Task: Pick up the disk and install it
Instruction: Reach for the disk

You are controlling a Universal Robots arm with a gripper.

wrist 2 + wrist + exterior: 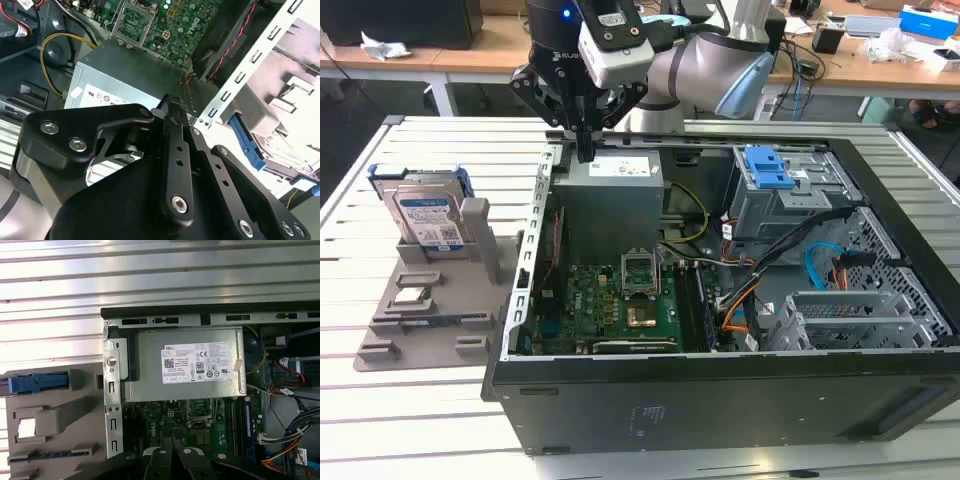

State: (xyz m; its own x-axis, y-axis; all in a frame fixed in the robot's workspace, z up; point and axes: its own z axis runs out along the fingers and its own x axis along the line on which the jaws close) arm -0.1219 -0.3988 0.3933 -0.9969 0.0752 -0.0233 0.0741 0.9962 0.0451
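Exterior view. The disk is not yet picked up. It stands on edge in a grey stand, at the stand's far end, near the table edge on the exterior view's left. Label face is toward the table's near edge and leans back a little. Long axis looks upright, though the slot hides its foot. The gripper hangs over the far corner of the open computer case, above the power supply, well apart from the disk. The drive cage is at the case's far opposite corner. Pick-up and install are both still to do.

Second wrist view. The gripper is narrow, tips seemingly together, with nothing between them. The disk's blue frame shows beyond the case wall.

First wrist view. The gripper tips are over the board, empty. The disk is seen edge-on from above, outside the case.
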